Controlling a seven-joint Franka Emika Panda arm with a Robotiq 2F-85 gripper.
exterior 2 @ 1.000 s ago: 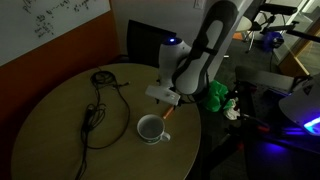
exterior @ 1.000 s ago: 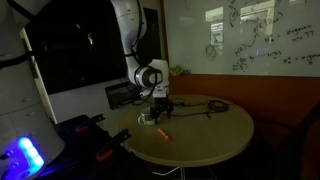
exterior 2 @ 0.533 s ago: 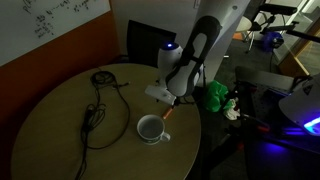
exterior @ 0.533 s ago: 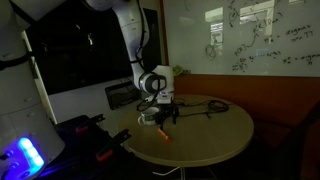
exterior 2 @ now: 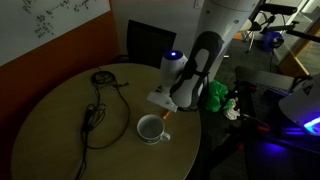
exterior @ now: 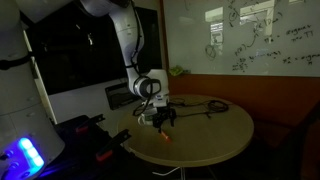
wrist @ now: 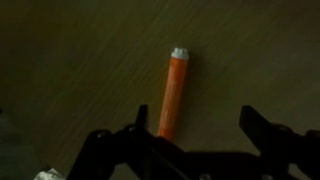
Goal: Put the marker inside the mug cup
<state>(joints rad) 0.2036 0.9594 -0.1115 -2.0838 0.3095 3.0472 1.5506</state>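
Observation:
The marker (wrist: pixel 175 92) is a thin orange-red stick with a pale tip, lying flat on the round wooden table (exterior 2: pixel 60 140). In the wrist view it runs down between my gripper's (wrist: pixel 197 130) two dark fingers, closer to the left one. The gripper is open and holds nothing. In both exterior views the gripper (exterior 2: pixel 164 106) (exterior: pixel 158 117) hangs low over the table top, right above the marker (exterior 2: pixel 167 117) (exterior: pixel 164 134). The mug cup (exterior 2: pixel 151 129), white with a dark inside, stands upright just beside the gripper.
A black coiled cable (exterior 2: pixel 98 100) lies across the far side of the table. A green object (exterior 2: pixel 215 95) sits behind the arm off the table. The table edge runs close to the marker and mug. A whiteboard (exterior: pixel 260 35) hangs on the wall.
The arm has lowered and the gripper has come down closer to the table over the marker. Marker and mug have not moved.

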